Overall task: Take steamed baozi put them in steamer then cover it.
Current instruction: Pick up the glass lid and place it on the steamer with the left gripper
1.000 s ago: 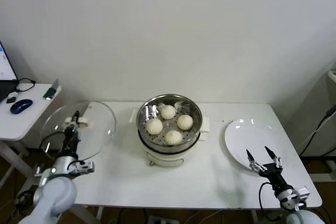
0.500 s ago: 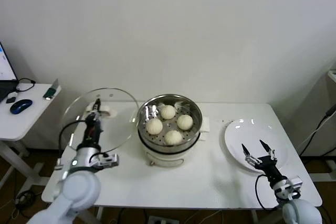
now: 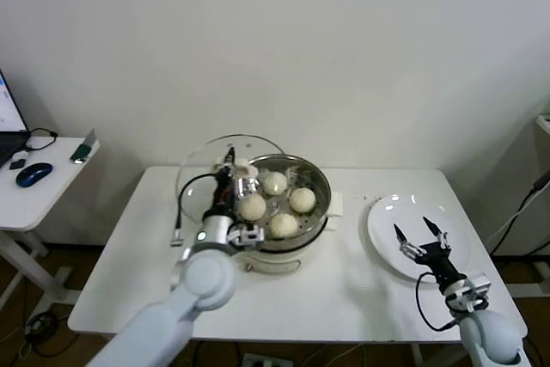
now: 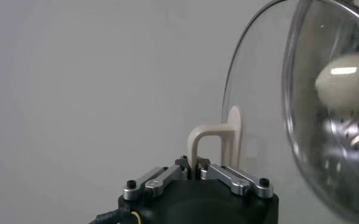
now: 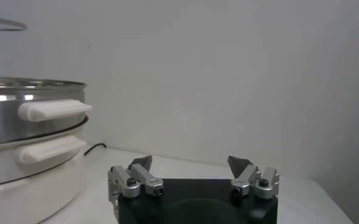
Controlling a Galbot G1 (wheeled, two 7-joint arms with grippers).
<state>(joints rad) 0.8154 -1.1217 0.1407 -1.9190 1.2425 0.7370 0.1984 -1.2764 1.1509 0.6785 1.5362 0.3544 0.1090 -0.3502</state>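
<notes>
Because the white table (image 3: 129, 238) carries everything, it is the first thing to place: the steamer (image 3: 277, 212) stands near its middle, a shiny steel pot on a white base, and the flat white plate (image 3: 391, 228) lies well apart toward the robot's right. Above the steamer's left rim hangs the round glass lid (image 3: 206, 169), tilted and overlapping the pot only partly, so the covering step looks under way but not done. The lid is probably the most fragile item here, stiff and slippery on its glass, so the cream handle (image 4: 211, 139) is the sensible place to hold it. The left gripper (image 4: 197, 167) does just that, its fingers clamped on the handle's arch. The right gripper (image 3: 423, 234) hovers over the plate with its fingers spread wide and nothing between them. Smallest are the four steamed baozi (image 3: 274, 183), resting on the perforated tray inside the steamer; they appear soft, light and easily dented.
</notes>
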